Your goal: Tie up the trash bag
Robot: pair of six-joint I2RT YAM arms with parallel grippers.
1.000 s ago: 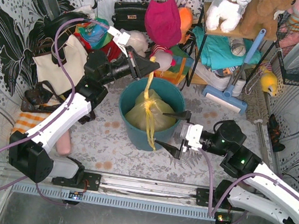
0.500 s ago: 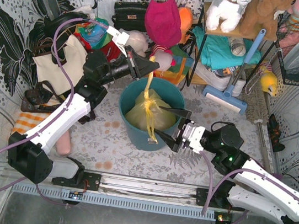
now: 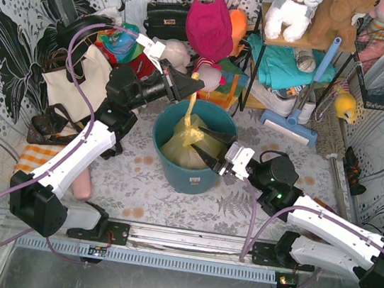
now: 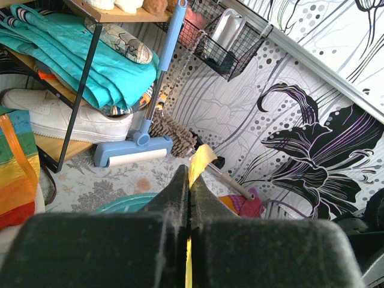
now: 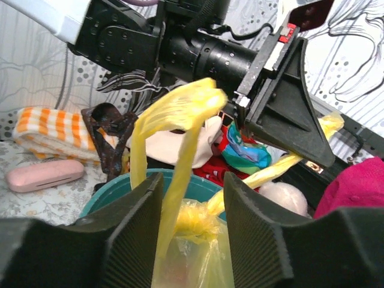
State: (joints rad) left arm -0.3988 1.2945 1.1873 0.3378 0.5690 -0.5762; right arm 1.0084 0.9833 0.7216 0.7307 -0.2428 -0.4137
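Right hand (image 3: 200,139) advanced, straddling trash bag (image 3: 175,150)

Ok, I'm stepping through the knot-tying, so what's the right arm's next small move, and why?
Probably close the right gripper. Its jaws stand open on either side of the free strand rising from the trash bag, while the left gripper is shut on the other strand, held taut upward.
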